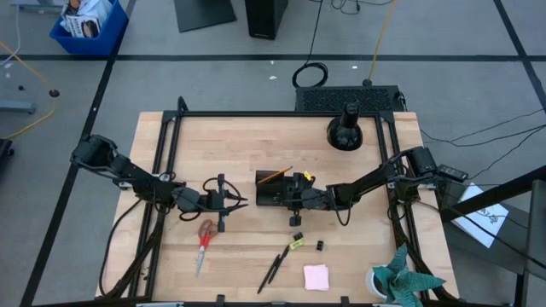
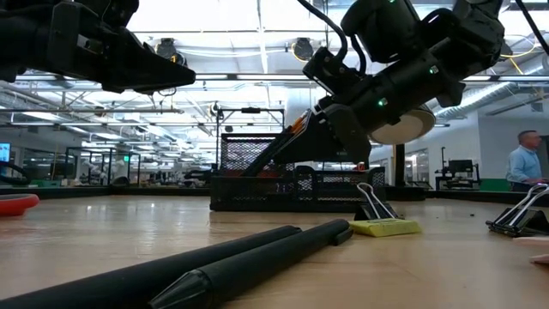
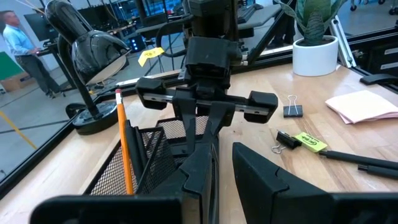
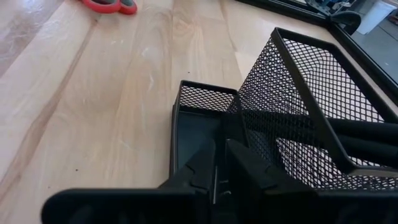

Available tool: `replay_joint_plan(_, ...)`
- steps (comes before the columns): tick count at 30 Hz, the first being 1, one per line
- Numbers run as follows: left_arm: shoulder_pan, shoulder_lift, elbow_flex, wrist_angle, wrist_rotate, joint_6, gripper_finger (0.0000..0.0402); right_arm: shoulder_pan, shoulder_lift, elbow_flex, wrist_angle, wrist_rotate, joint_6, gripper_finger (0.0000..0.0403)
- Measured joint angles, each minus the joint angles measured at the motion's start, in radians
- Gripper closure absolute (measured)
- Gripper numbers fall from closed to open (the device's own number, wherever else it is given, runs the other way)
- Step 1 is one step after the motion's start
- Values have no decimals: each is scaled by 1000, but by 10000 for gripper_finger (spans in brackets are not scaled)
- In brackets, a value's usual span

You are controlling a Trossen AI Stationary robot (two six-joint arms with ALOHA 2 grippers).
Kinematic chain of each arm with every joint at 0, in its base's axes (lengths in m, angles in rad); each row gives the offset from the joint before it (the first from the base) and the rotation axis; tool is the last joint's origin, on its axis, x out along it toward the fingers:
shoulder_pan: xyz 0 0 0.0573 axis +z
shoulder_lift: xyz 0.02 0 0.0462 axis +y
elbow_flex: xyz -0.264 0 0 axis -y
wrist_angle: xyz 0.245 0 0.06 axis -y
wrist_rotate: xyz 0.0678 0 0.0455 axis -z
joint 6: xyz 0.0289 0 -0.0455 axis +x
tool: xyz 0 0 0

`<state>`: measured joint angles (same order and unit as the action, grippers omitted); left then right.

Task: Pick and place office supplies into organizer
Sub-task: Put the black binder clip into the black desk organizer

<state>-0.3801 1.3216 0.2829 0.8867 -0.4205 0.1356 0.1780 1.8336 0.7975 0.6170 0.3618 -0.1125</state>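
The organizer [image 1: 271,189], a black mesh tray, stands at the table's middle. An orange pencil [image 3: 123,149] leans in its tall compartment [image 4: 311,106], where black pens [image 4: 367,140] also lie. My right gripper [image 4: 216,160] is shut, its fingertips down in the low compartment [image 4: 198,127]; I see nothing between them. My left gripper [image 1: 232,201] hovers open just left of the organizer, holding nothing. On the table near the front lie red-handled scissors [image 1: 205,239], two black pens [image 1: 275,266], a yellow item with a clip [image 1: 297,242], a binder clip [image 1: 320,246] and a pink pad [image 1: 316,277]. My right gripper reaches slanting down from the table's right into the organizer's low compartment, beside the mesh wall of the tall one. I cannot tell whether its fingertips touch the tray.
A round black domed lamp [image 1: 345,128] stands at the back right. A teal paper plant in a white cup [image 1: 397,280] sits at the front right corner. Bare wood lies left of the organizer and along the far side. A person [image 2: 523,163] stands in the room beyond.
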Motion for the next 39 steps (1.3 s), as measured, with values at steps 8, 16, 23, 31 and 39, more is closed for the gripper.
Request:
replay_joint_plan(8,0,0,0,0,0,-2,330,46,-25,-1,56,-55,-46,369)
replay_joint_plan(16,0,0,0,0,-4,0,330,125,-103,-1,39,-78,-104,369)
replay_joint_plan(23,0,0,0,0,-7,14,330,151,-132,-1,-1,-78,-118,369)
replay_joint_plan(31,0,0,0,0,-7,17,330,151,-132,-1,-2,-77,-130,369)
replay_joint_plan(39,0,0,0,0,-8,18,330,151,-132,-1,-1,-78,-137,369)
